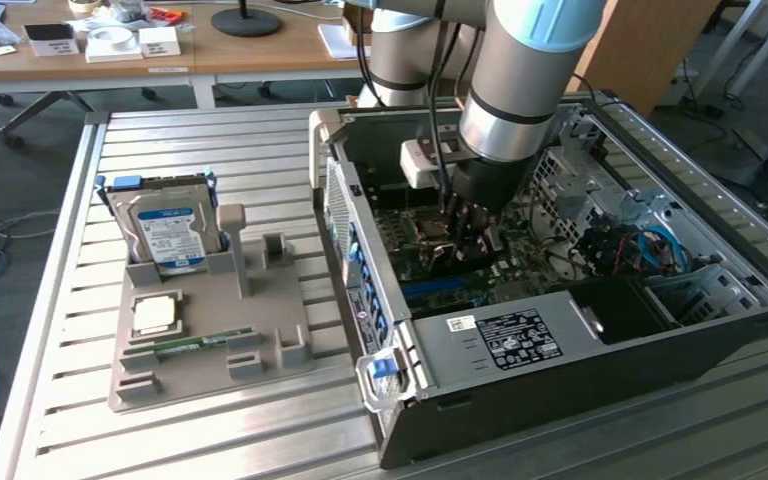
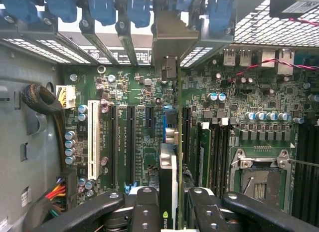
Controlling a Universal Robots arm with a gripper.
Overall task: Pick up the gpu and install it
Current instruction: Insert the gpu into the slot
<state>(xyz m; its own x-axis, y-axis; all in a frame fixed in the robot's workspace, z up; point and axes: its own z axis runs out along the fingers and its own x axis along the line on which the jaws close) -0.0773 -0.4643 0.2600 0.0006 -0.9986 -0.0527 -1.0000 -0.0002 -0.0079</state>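
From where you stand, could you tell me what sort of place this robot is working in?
Probably a lab or office workshop for computer assembly: an open PC case lies on a slatted metal workbench, a grey parts fixture holds a hard drive, and wooden desks stand behind.

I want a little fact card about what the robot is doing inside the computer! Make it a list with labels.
Robot arm: reaching down into the open computer case
Gripper: shut on the gpu, held on edge between its fingers
Gpu position: over the motherboard, lined up with the long slots, its metal bracket at the case's back wall
Seated yet: cannot tell
On the grey holder outside: hard drive standing up, processor chip, memory stick
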